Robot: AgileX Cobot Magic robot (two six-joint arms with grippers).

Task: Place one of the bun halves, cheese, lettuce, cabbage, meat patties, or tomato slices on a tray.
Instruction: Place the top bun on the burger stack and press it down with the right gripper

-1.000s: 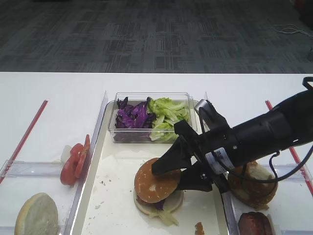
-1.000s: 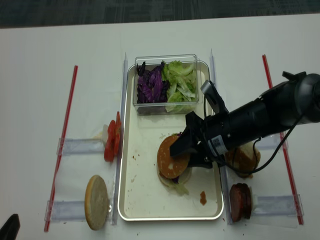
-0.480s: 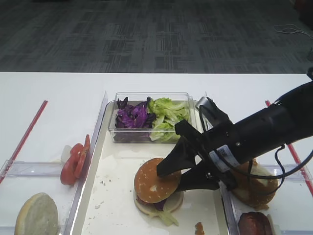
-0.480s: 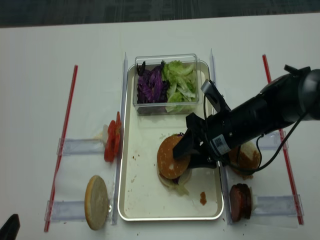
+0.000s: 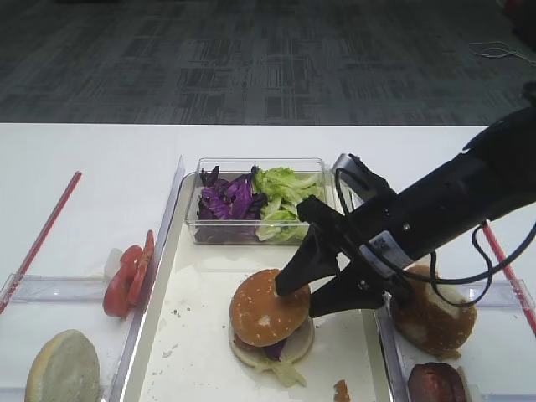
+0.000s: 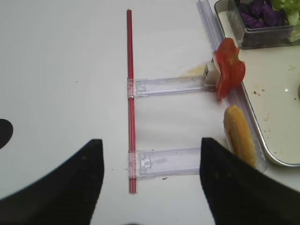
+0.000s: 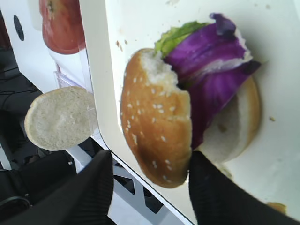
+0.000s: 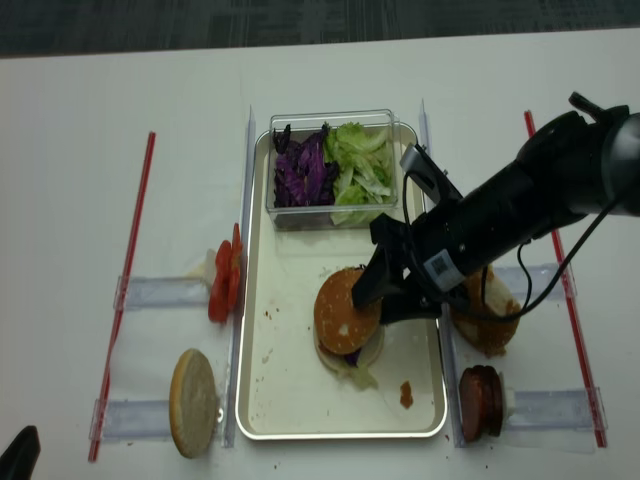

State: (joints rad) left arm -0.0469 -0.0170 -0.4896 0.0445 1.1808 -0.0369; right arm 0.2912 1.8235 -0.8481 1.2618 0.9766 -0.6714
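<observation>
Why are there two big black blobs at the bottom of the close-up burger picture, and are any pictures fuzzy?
In the right wrist view, the blobs are the right gripper's own fingers, too near the lens, dark and soft-edged; the bun top is sharp. The left wrist view shows similar dark fingers. The realsense high view looks slightly softer, with the tray evenly lit.

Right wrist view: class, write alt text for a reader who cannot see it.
A sesame bun top sits askew on purple cabbage, a bit of lettuce and a pale bun base on the cream tray, framed by the open right tool. Beyond the tray's rim lie a pale bun half and tomato slices.
</observation>
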